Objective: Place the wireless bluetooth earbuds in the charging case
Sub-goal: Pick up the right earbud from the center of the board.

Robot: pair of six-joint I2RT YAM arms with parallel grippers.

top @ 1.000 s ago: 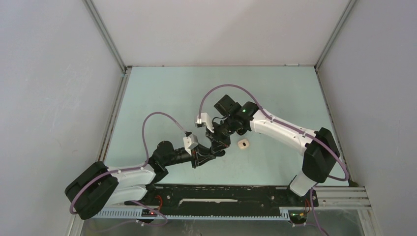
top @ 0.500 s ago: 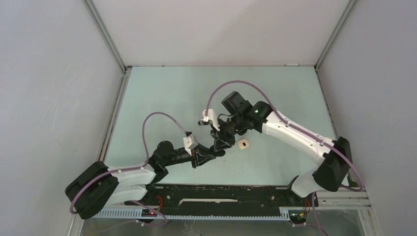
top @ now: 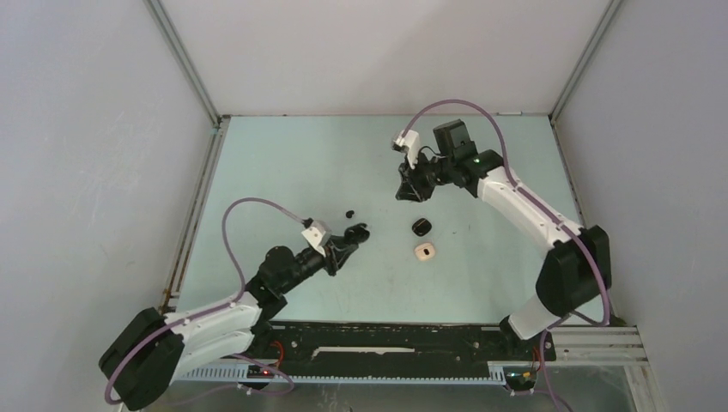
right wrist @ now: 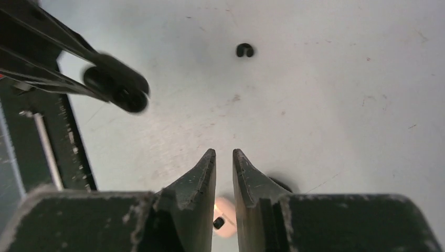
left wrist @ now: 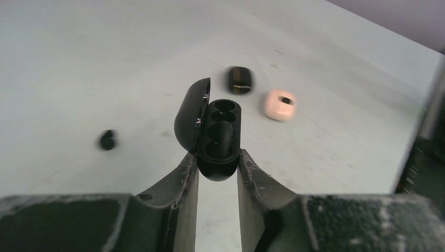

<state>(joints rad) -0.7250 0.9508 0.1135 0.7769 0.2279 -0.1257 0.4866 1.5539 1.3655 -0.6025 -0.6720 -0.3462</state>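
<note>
Top external view: the left end effector [top: 347, 239] is clamped on an open black charging case [top: 359, 230], held near the middle of the table [top: 283, 163]. In the left wrist view the lower half of the case is pinched between both fingers. Its lid [left wrist: 191, 119] is hinged up to the left and its wells face the camera. Something dark lies in the wells, but whether it is a bud is unclear.

One loose black earbud [top: 349, 213] lies on the table just beyond the held case, apart from it. To the right, a second black case [top: 421, 227] and a pale pinkish case [top: 425, 251] lie close together without touching.

The right end effector [top: 410, 190] hangs farther back over the table, well apart from the left one. In the right wrist view its jaws stand a narrow slit apart with nothing between them, and the loose earbud lies ahead of it on bare table.
</note>
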